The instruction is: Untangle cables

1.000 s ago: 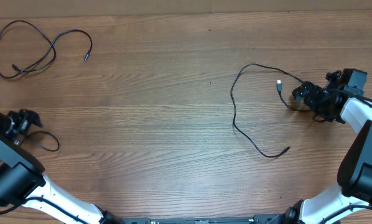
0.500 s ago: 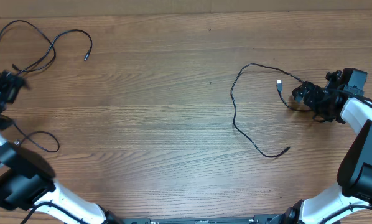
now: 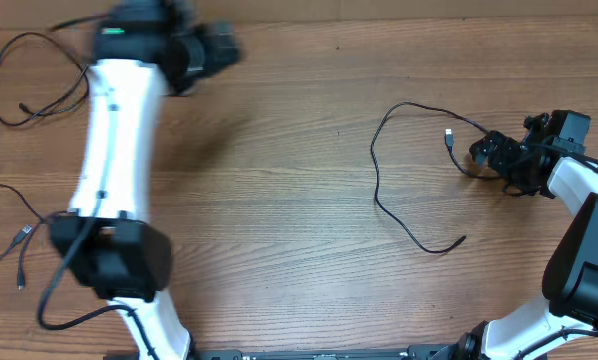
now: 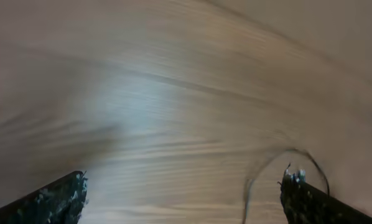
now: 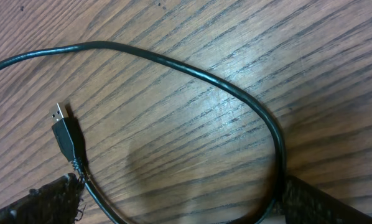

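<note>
- Now, overhead: the three cables lie apart on the surface (image 3: 279,200), with no knot showing. The top-left cable (image 3: 57,47) is at 10 o'clock, the left-edge cable (image 3: 24,235) at 8 o'clock and the right cable (image 3: 373,160) at 3 o'clock, its long run going roughly 12 to 6.
- Your right arm (image 3: 579,185) is the nearer one to that strand. It is folded low at the right edge with the wrist aimed at 9 o'clock. The plug (image 3: 448,135) sits just beside the right jaws, at their 10 o'clock.
- Your left arm (image 3: 114,130) stretches from 7 o'clock up to 11 o'clock and is blurred. The left jaws are at the top-left cable's 3 o'clock, near it but apart.
- Left wrist: the view is smeared. The fingers (image 4: 61,199) sit in opposite bottom corners, so the left jaws are spread wide with nothing between them. A faint cable arc shows at 5 o'clock; you cannot tell which strand it is.
- Right wrist: the right jaws gape wide and grip nothing. The right cable (image 5: 173,62) arcs from 9 o'clock over to 4 o'clock and drops beside one finger (image 5: 323,202); whether they touch is unclear. The plug (image 5: 65,134) lies at 8 o'clock.
- I judge that a grasp at 4 o'clock needs only a slight shift.
</note>
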Tool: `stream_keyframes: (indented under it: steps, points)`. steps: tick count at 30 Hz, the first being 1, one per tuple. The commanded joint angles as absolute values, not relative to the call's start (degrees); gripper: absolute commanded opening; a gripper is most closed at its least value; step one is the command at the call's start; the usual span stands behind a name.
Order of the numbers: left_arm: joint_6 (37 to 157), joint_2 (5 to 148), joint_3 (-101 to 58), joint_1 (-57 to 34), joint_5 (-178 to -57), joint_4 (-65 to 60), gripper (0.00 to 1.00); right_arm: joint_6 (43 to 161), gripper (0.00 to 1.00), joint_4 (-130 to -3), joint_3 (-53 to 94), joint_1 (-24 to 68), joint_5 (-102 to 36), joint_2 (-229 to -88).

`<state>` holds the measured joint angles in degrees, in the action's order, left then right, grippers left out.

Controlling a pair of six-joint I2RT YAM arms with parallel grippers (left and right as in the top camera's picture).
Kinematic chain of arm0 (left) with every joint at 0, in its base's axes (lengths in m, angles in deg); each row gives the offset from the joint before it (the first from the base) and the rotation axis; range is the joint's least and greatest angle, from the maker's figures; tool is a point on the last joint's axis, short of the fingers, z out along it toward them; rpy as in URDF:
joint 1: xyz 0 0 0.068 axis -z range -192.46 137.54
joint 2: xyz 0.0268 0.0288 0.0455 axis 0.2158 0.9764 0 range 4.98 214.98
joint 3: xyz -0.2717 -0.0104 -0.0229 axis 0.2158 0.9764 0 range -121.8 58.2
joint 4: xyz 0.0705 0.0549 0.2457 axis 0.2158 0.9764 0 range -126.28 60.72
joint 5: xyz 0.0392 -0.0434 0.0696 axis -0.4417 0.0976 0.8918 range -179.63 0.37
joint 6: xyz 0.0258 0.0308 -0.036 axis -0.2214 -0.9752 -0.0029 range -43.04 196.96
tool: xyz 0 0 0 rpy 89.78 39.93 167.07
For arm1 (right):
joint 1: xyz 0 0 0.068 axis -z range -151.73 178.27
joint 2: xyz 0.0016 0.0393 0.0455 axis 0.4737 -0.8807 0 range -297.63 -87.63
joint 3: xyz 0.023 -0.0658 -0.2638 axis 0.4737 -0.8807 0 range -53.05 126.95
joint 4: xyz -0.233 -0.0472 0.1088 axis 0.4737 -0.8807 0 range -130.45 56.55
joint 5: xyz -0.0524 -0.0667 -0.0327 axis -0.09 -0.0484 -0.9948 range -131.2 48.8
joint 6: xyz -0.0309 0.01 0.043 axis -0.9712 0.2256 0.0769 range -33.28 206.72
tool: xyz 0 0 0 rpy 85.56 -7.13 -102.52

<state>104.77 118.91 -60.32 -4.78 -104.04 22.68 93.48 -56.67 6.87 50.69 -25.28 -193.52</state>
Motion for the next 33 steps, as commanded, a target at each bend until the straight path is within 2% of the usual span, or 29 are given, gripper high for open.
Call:
stream_keyframes:
  steps: [1, 5, 11, 19, 27, 28, 31, 33]
  points:
    - [97.2, 120.8, -61.0, 5.5, -93.6, 15.5, 1.00, 94.2, 1.00, -58.0, 5.5, 50.4, -24.6, -194.7]
    - [89.5, 124.9, -61.0, 14.3, -88.0, 8.2, 1.00, 94.2, 1.00, -58.0, 5.5, 50.4, -24.6, -194.7]
    - [88.7, 134.7, -61.0, 21.4, -87.3, 0.3, 1.00, 94.2, 1.00, -58.0, 5.5, 50.4, -24.6, -194.7]
    - [81.4, 144.1, -61.0, 25.5, -90.9, -6.3, 1.00, 94.2, 1.00, -58.0, 5.5, 50.4, -24.6, -194.7]
    - [82.3, 148.4, -61.0, 25.9, -91.2, -8.1, 0.97, 94.2, 1.00, -58.0, 5.5, 50.4, -24.6, -194.7]
    - [82.3, 148.4, -61.0, 25.9, -91.2, -8.2, 0.95, 94.2, 1.00, -58.0, 5.5, 50.4, -24.6, -194.7]
    - [82.3, 148.4, -61.0, 25.9, -92.7, -8.1, 0.73, 94.2, 1.00, -58.0, 5.5, 50.4, -24.6, -194.7]
    - [82.3, 148.5, -60.9, 26.0, -95.0, -7.7, 0.71, 94.2, 1.00, -58.0, 5.5, 50.4, -24.6, -194.7]
